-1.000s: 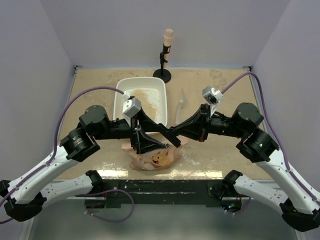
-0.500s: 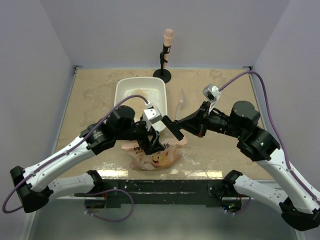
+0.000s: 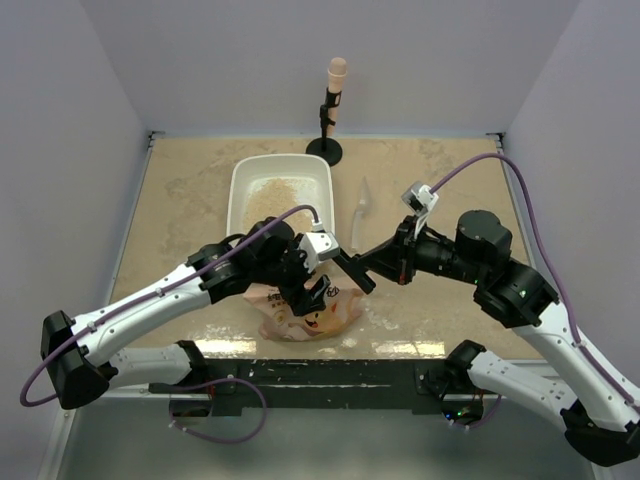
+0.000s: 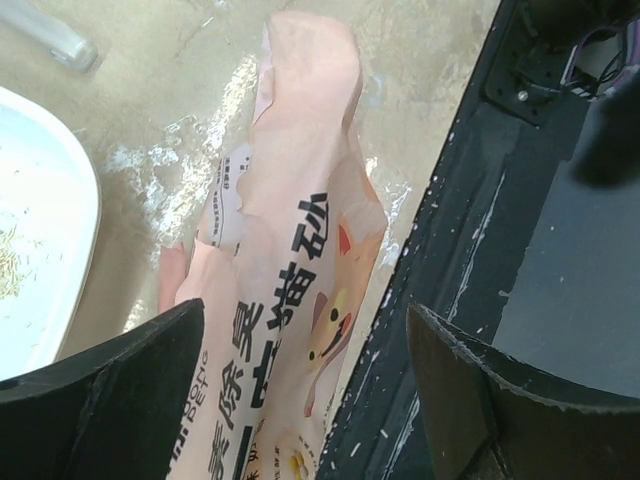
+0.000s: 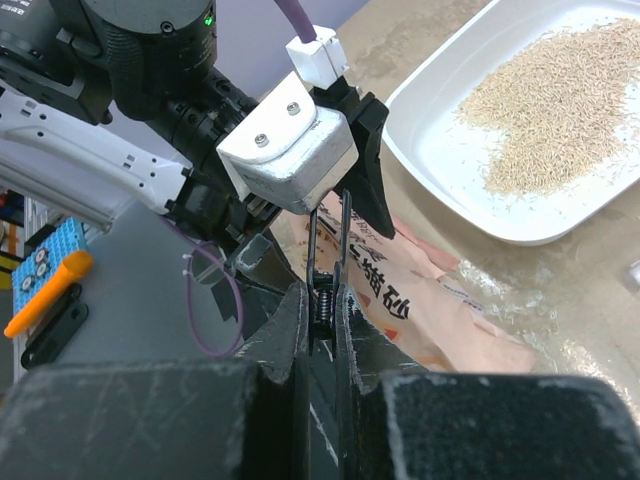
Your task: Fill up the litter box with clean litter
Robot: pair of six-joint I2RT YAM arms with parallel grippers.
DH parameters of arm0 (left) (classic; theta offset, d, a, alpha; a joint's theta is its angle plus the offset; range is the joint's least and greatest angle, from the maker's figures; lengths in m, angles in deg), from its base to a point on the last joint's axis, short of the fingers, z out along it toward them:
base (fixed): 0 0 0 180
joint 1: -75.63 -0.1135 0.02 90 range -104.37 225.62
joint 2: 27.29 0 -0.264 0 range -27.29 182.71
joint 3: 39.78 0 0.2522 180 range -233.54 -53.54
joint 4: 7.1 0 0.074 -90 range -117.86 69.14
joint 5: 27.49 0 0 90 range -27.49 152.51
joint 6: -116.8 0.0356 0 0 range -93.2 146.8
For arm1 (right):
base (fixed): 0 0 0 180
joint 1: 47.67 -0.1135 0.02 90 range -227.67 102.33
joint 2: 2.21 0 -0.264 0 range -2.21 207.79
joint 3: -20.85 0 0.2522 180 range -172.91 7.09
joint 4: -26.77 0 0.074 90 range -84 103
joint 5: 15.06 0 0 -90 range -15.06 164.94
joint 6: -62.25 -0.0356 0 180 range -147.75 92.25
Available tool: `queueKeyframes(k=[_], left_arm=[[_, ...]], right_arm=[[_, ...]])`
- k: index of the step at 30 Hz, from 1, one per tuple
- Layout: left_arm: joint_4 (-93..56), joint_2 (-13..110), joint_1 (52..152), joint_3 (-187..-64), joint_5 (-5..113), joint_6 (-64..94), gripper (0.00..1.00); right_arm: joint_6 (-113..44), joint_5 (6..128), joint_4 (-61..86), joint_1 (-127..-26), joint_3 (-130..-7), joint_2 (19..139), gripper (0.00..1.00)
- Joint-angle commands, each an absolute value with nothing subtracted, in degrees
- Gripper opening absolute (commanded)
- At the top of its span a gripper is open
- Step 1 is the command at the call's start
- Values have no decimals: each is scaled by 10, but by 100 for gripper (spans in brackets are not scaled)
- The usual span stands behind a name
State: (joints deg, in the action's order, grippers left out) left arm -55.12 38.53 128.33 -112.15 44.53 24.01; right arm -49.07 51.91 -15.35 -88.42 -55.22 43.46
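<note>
The white litter box [image 3: 240, 180] lies at the back middle with a loose pile of clean litter [image 3: 275, 195] inside; both also show in the right wrist view, litter box [image 5: 450, 170] and clean litter [image 5: 550, 100]. The orange-pink cat-print bag [image 3: 318, 318] lies flat near the table's front edge. My left gripper [image 3: 318, 290] hovers over it, open, its fingers straddling the bag [image 4: 290, 250] without touching it [image 4: 305, 312]. My right gripper [image 5: 320, 292] is shut on a black spring clip [image 5: 328, 240] [image 3: 352, 268], held just right of the left gripper.
A black stand with a peach-tipped tool [image 3: 333, 100] is at the back. A clear plastic piece [image 3: 361, 205] lies right of the box. Whitish patches mark the table by the bag [image 4: 200, 170]. The black front rail [image 4: 470, 250] runs beside the bag.
My left arm has moved down, lowering its gripper toward the bag with the jaws a little wider. The right gripper with the clip has dropped slightly nearer.
</note>
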Motion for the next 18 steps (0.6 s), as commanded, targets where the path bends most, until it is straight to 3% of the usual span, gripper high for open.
queueKeyframes(k=[1, 17, 18], left_arm=[[-589, 386, 1288, -1114, 481, 264, 86], [-613, 369, 1276, -1092, 513, 294, 80], [-616, 371, 1275, -1093, 515, 297, 76]], right_arm=[[-478, 541, -114, -883, -554, 427, 0], [-452, 608, -207, -883, -572, 453, 0], [-449, 610, -213, -883, -573, 454, 0]])
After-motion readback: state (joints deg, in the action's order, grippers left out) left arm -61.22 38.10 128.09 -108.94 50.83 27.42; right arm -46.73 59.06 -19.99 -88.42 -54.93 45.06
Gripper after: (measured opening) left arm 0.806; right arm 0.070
